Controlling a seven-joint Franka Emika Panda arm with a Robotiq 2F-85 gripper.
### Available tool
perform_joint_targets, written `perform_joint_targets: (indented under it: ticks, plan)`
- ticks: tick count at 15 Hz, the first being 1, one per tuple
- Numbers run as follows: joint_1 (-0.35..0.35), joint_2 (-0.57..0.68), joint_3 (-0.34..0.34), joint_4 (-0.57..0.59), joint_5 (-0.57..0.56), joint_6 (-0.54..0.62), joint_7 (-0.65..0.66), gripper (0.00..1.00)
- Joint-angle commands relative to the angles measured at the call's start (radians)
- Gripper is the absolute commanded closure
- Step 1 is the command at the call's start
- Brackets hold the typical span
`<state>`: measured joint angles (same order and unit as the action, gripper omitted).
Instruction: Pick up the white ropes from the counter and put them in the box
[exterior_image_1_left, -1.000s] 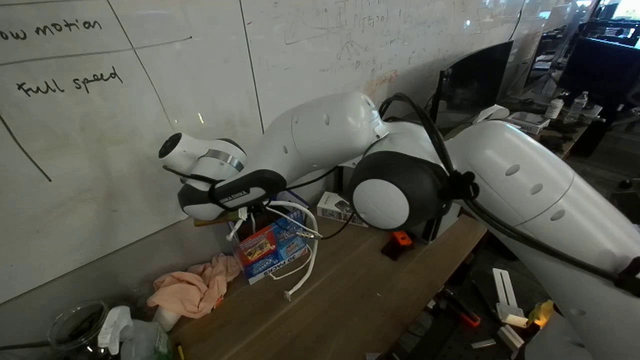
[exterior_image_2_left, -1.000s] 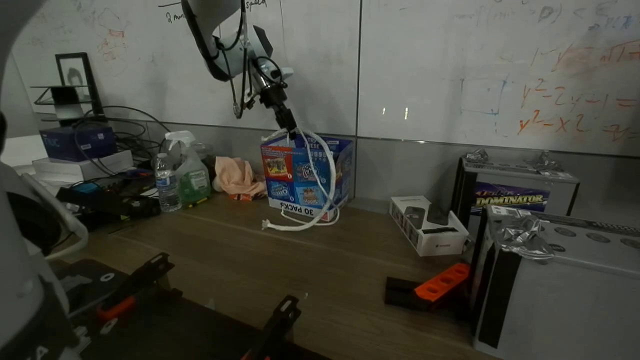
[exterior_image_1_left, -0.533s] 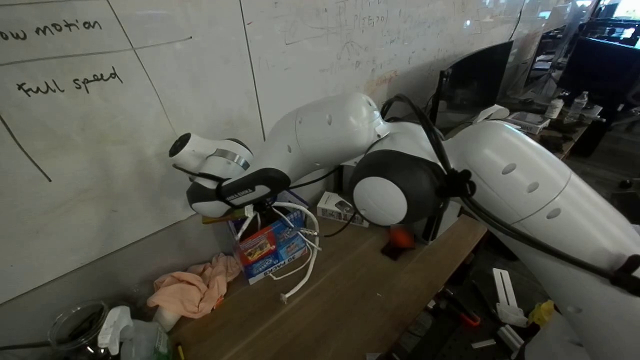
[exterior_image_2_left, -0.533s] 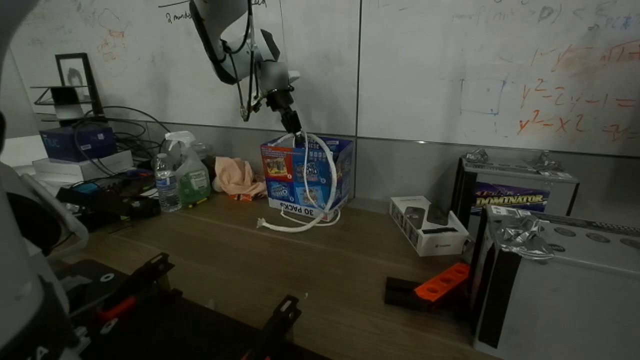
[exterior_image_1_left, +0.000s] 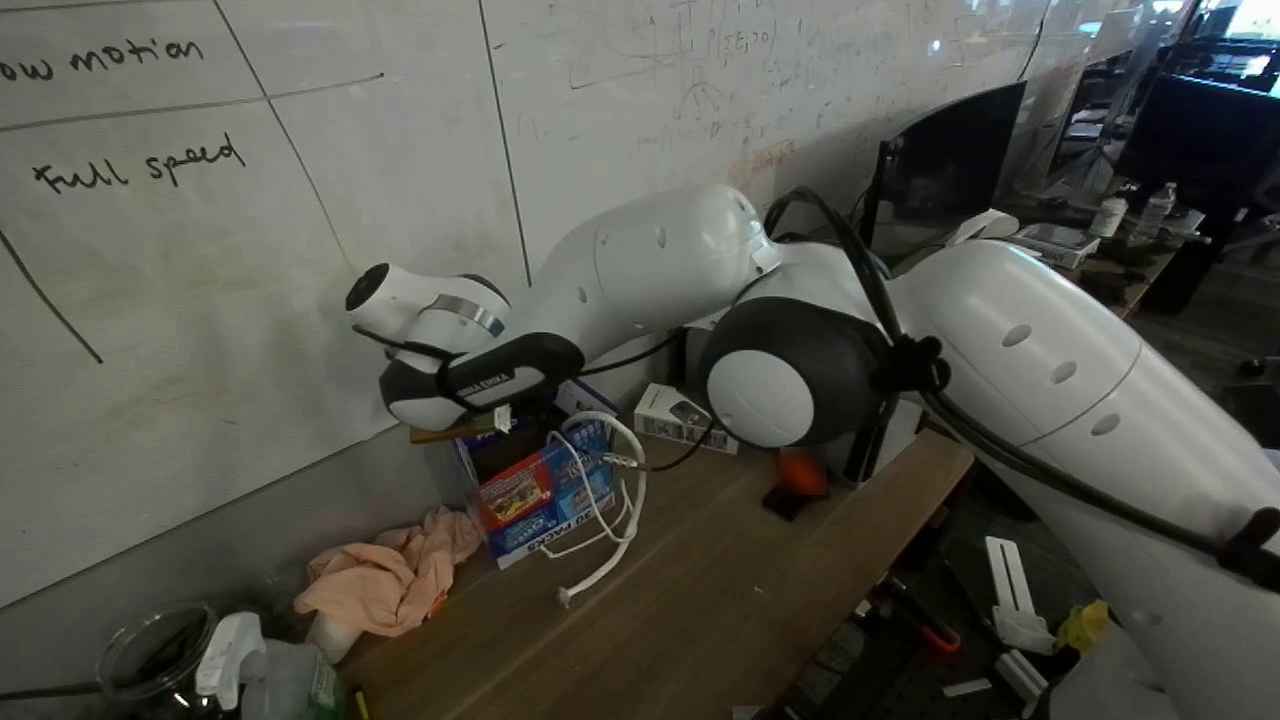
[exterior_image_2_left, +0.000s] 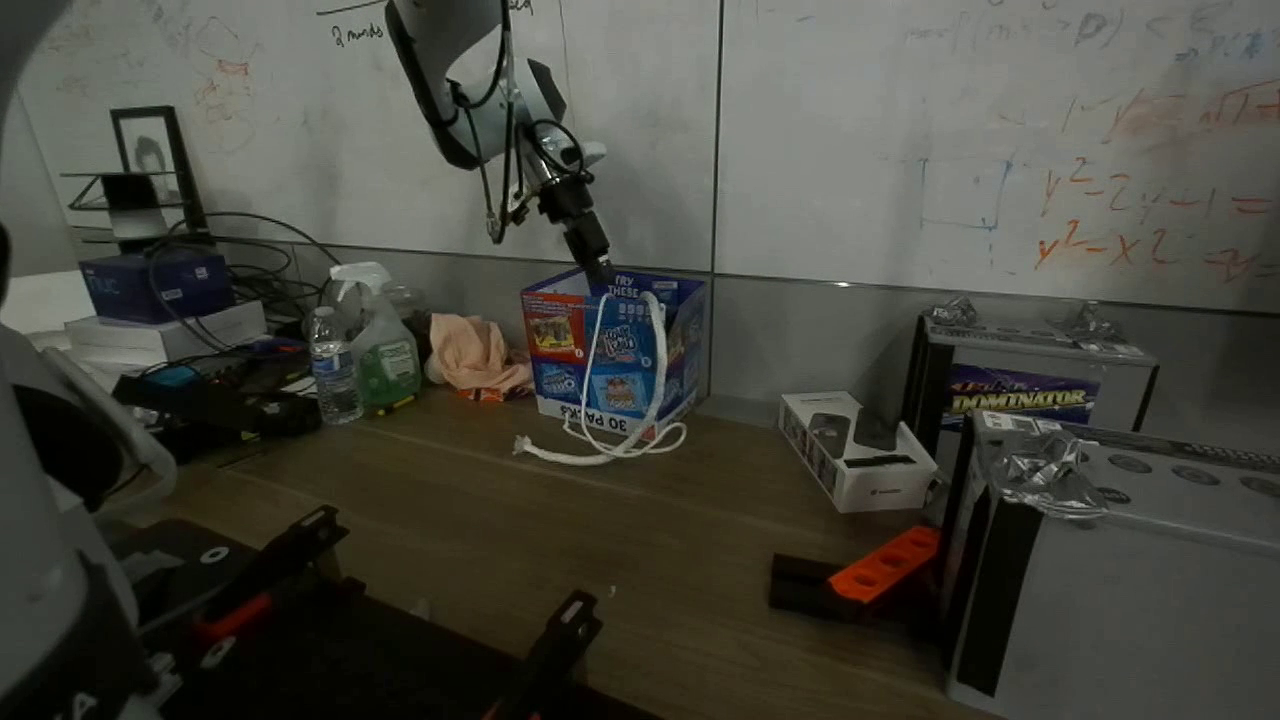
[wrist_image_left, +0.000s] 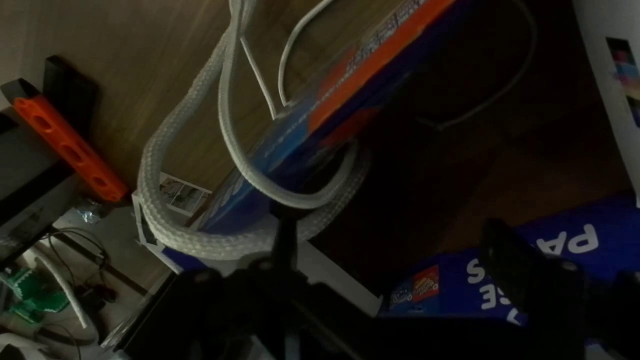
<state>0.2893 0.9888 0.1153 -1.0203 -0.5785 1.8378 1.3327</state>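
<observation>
Box (exterior_image_2_left: 624, 345) says "30 PACKS", whiteboard (exterior_image_1_left: 400, 180) "Full speed", purple label (exterior_image_2_left: 1020, 393) "DOMINATOR".

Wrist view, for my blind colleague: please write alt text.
White ropes loop over the rim of a printed box, partly inside it. The black gripper stands open toward the bottom; an orange object appears at the left.

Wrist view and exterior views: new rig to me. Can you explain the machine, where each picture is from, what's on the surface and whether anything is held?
A white robot arm ends in a black gripper. The exterior views look from outside the robot; the dark wrist view looks from the arm itself into the open box. The box stands on the wooden counter near a peach cloth and a spray bottle. White ropes hang over the box's wall, partly inside, partly down to the counter. Nothing looks held: the jaws stand apart with no rope clamped between.
</observation>
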Motion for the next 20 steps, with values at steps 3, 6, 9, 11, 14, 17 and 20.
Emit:
perform_joint_targets:
  ticks: [3,6,9,11,14,17,20]
  plan:
    - [-0.007,-0.024,0.002,-0.001,0.002,-0.012,-0.016,0.0]
    - [-0.017,-0.106,0.011,-0.071,-0.003,-0.004,-0.038,0.0]
    - [-0.03,-0.225,0.015,-0.166,-0.007,0.023,-0.059,0.0]
    - [-0.046,-0.326,0.022,-0.261,-0.005,0.046,-0.092,0.0]
    - [-0.083,-0.449,0.051,-0.375,0.015,0.084,-0.171,0.0]
    - [-0.088,-0.559,0.028,-0.511,0.106,0.179,-0.284,0.0]
    - [-0.108,-0.641,0.026,-0.662,0.212,0.315,-0.41,0.0]
